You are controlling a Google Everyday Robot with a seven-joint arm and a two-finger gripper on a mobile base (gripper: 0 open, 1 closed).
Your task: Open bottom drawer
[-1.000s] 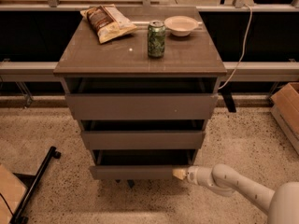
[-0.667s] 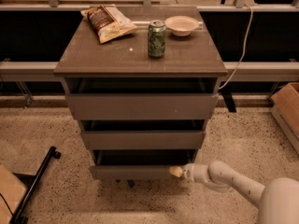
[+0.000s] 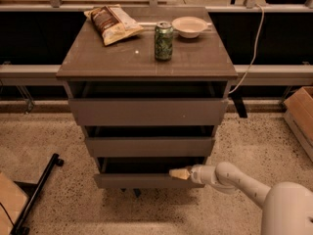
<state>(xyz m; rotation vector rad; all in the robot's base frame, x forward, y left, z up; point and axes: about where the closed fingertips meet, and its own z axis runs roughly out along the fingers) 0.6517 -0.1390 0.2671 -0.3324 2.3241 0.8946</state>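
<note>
Claw (image 3: pixel 178 174) sits further left than a second ago — at the top lip of the bottom drawer (image 3: pixel 137 181); open or closed, we cannot tell. Pull likely next.

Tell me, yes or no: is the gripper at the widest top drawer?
No: the gripper sits low, at the top edge of the small grey-brown flat-fronted bottom drawer.

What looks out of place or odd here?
Nothing spilled or damaged. Only the chip bag lies skewed on the cabinet top; can and bowl stand upright. The gripper is at the bottom drawer's upper edge.
</note>
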